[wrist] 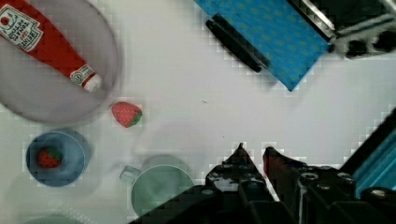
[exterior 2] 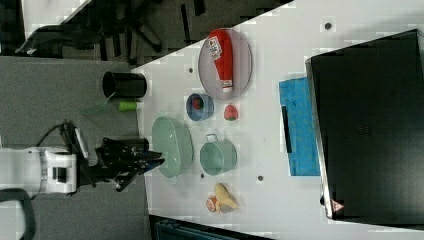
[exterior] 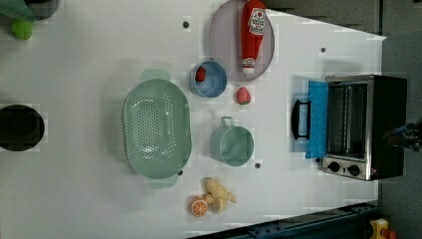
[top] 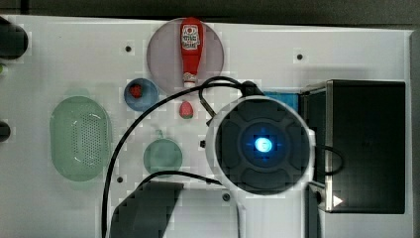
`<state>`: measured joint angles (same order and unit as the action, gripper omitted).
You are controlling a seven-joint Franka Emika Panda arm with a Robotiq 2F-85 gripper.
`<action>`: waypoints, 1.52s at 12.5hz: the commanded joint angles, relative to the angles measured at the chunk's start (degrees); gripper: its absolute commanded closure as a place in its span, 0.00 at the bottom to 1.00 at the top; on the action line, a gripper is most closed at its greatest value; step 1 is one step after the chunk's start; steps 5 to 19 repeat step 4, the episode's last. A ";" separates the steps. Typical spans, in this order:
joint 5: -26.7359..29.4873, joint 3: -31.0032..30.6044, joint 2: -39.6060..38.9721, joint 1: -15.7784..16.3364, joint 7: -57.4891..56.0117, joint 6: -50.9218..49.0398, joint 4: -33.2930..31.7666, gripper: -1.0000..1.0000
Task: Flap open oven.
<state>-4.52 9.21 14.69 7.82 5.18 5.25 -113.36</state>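
The oven (exterior: 385, 124) is a black box with silver trim at the left view's right. Its blue-tinted door (exterior: 317, 119) lies folded down flat on the table, the black bar handle (exterior: 298, 119) pointing away from the cavity, whose racks show. The wrist view also shows the door (wrist: 275, 37), the handle (wrist: 233, 42) and the knobs (wrist: 369, 44). My gripper (wrist: 254, 150) hangs high above the white table, off the door, its fingers a narrow gap apart with nothing between them. In the right view the gripper (exterior 2: 157, 161) shows far from the oven (exterior 2: 370, 125). In the top view my arm (top: 262, 144) covers the space before the oven (top: 366, 144).
A ketchup bottle (exterior: 253, 32) lies on a grey plate (exterior: 221, 35). Near them are a blue bowl (exterior: 211, 82) holding a strawberry, a loose strawberry (exterior: 243, 95), a green cup (exterior: 234, 144), a green colander (exterior: 157, 128) and toy fruit (exterior: 211, 198). A black cable (top: 119, 148) on my arm hangs above the table.
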 commanded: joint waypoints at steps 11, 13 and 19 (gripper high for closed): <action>0.79 0.37 -1.12 -0.12 2.69 -1.40 3.28 0.82; 0.79 0.37 -1.12 -0.12 2.69 -1.40 3.28 0.82; 0.79 0.37 -1.12 -0.12 2.69 -1.40 3.28 0.82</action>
